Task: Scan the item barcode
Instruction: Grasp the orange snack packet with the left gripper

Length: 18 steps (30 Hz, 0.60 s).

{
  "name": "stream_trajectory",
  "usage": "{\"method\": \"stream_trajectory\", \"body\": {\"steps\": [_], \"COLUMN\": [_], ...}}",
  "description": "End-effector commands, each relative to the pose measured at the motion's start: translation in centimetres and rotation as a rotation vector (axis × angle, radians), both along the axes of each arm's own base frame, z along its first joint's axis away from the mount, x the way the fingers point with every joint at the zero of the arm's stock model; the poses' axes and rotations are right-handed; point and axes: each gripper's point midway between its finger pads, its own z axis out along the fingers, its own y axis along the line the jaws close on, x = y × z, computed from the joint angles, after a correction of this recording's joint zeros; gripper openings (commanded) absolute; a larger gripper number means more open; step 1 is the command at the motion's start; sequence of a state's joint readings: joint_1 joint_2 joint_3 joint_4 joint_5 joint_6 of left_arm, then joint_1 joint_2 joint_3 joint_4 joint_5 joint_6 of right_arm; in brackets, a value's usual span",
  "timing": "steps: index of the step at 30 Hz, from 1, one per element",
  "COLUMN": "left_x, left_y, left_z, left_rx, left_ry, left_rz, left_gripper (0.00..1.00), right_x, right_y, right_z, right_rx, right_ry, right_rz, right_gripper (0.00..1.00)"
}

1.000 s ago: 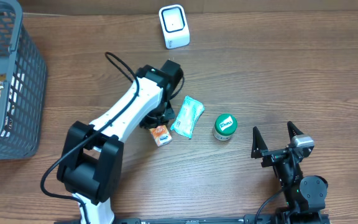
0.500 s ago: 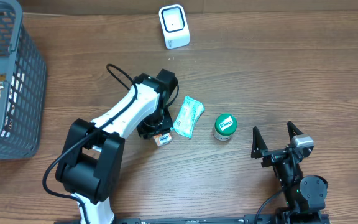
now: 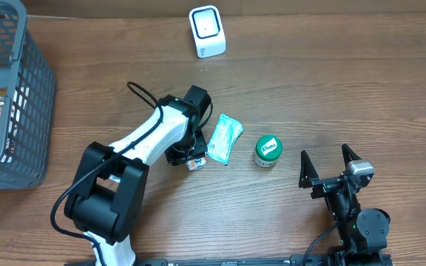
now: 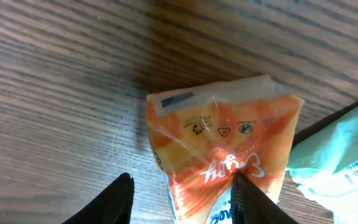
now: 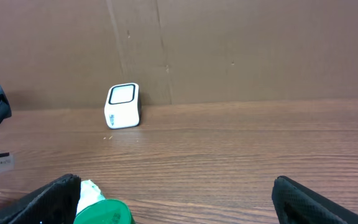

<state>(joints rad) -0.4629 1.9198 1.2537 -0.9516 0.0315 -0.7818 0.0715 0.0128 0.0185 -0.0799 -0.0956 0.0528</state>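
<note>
**Surface and room.** The wooden bench [image 3: 346, 89] is lying flat and bare-grained, and is likely giving a thin packet little purchase against sliding. A brown board wall [image 5: 229, 50] is closing off the 12 o'clock edge. A grey mesh basket [image 3: 21, 111] is standing at the 9 o'clock edge, well apart from the work.

**Arms.** The left claw [image 4: 184, 186] is hanging low over the item, partly spread. One finger is standing just clear of the packet's edge and the other is crossing its face, so nothing is being pinched. The right claw [image 3: 325, 153] is resting at 5 o'clock, spread wide and empty.

**Fixtures and neighbours.** The white scanner [image 3: 207, 31] is standing at 12 o'clock, near the wall. A teal packet [image 3: 223, 138] is lying just beside the item at its 2 o'clock. A green-lidded tub [image 3: 268, 150] is standing beyond that, at 3 o'clock.

**Item.** The orange packet [image 4: 222, 137] is lying flat at bench centre, under the left claw.

- Judged light, soft and crinkly, with a glossy film that is probably slippery.
- Its contents may be giving way under a hard squeeze.
- No barcode is showing on the upper face.
- Taking hold across the narrow width, near the sealed end, looks soundest.
- The teal neighbour is crowding one side.
</note>
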Motion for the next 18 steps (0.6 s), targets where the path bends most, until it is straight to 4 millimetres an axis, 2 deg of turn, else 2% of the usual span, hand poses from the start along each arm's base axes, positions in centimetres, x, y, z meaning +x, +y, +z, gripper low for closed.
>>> {"method": "stream_trajectory", "body": {"steps": [1,8,11,12,16,17,18], "left_x": [-0.49,-0.46,-0.41,-0.41,-0.4,-0.4,-0.41], "left_y": [0.46,0.46,0.42,0.43,0.42,0.41,0.4], "left_z": [-0.7,-0.76,-0.76,-0.76,-0.75,-0.75,-0.75], "left_rx": [0.006,0.005,0.004,0.004,0.004,0.003,0.003], "left_ry": [0.002,0.0,-0.002,-0.002,-0.003,-0.002,-0.002], "left_rz": [-0.005,-0.004,-0.005,-0.005,-0.005,-0.005,-0.005], "left_gripper": [0.42,0.31,0.36,0.35,0.13,0.04,0.04], "right_x": [0.06,0.06,0.06,0.06,0.06,0.06,0.06], "right_y": [-0.35,-0.35,-0.35,-0.35,-0.35,-0.35,-0.35], "right_z": [-0.22,-0.22,-0.22,-0.22,-0.22,-0.22,-0.22], "right_rx": [0.007,0.007,0.007,0.007,0.007,0.007,0.007], "right_ry": [-0.001,-0.001,-0.001,-0.001,-0.001,-0.001,-0.001], "right_rz": [-0.018,-0.018,-0.018,-0.018,-0.018,-0.018,-0.018], "right_gripper": [1.0,1.0,1.0,1.0,1.0,1.0,1.0]}}
